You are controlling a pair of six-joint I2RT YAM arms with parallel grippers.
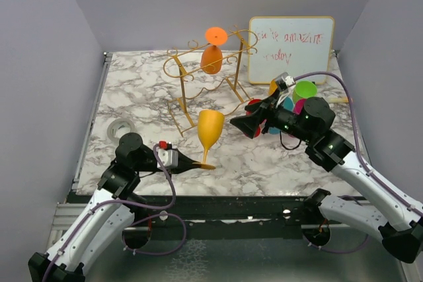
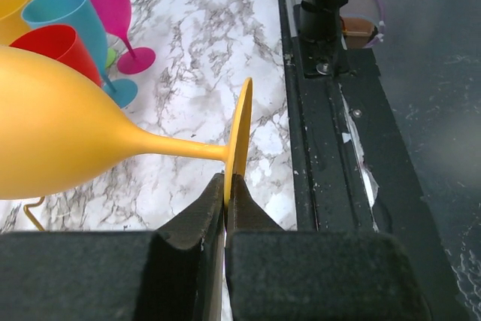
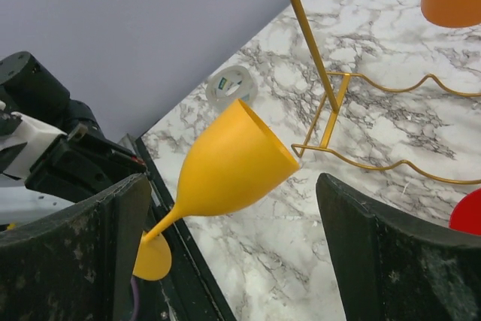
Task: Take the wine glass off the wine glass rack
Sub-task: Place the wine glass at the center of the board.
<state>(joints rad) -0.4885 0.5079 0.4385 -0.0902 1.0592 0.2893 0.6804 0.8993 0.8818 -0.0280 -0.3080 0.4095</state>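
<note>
Yellow wine glass (image 1: 210,130): tipped over, bowl toward the rack, off the wine glass rack (image 3: 316,65), just in front of it.
Left gripper (image 2: 225,186): pinching the foot's rim — edge-on.
Right gripper (image 3: 248,246): spread, empty.
Handling: likely light, stiff plastic; slick — stem hold steadier.

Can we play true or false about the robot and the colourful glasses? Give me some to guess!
1. The left end effector pinches the yellow glass by its foot. True.
2. The right end effector is shut. False: it is open and holds nothing.
3. An orange glass hangs upside down on the gold rack. True.
4. The yellow glass hangs on the rack. False: it is off the rack, in the left end effector.
</note>
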